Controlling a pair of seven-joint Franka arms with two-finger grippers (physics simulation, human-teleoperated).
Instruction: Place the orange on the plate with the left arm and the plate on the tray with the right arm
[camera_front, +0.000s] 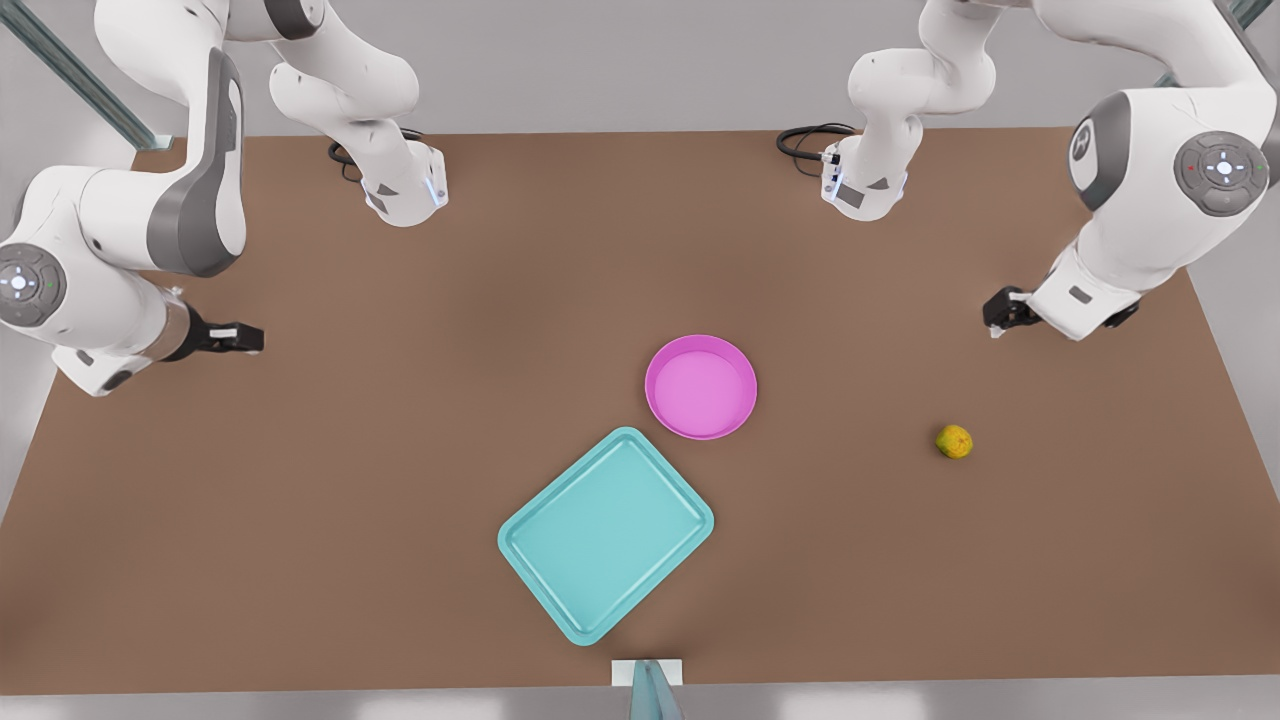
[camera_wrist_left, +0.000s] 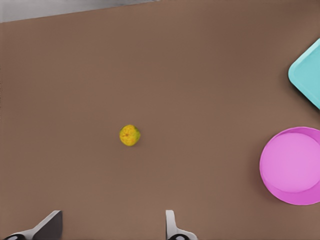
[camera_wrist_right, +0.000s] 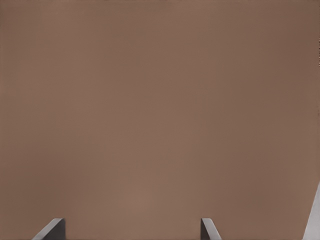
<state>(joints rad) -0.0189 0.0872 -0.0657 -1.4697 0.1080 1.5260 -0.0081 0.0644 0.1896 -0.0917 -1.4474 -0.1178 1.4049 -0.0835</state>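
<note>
The small yellow-orange orange (camera_front: 954, 441) (camera_wrist_left: 130, 135) lies on the brown table toward the front view's right. My left gripper (camera_front: 1003, 310) (camera_wrist_left: 110, 228) hovers above the table behind it, open and holding nothing. The pink round plate (camera_front: 700, 386) (camera_wrist_left: 295, 165) sits near the middle, holding nothing. Its rim almost touches a corner of the teal tray (camera_front: 606, 534) (camera_wrist_left: 309, 75), which lies angled nearer the front edge. At the front view's left, far from the plate, my right gripper (camera_front: 236, 338) (camera_wrist_right: 131, 230) waits open over bare table.
The brown table (camera_front: 350, 480) stretches wide around the three objects. Both arm bases (camera_front: 405, 185) and their black cables (camera_front: 812, 140) stand at the far edge. A small white bracket (camera_front: 647, 673) sits at the front edge.
</note>
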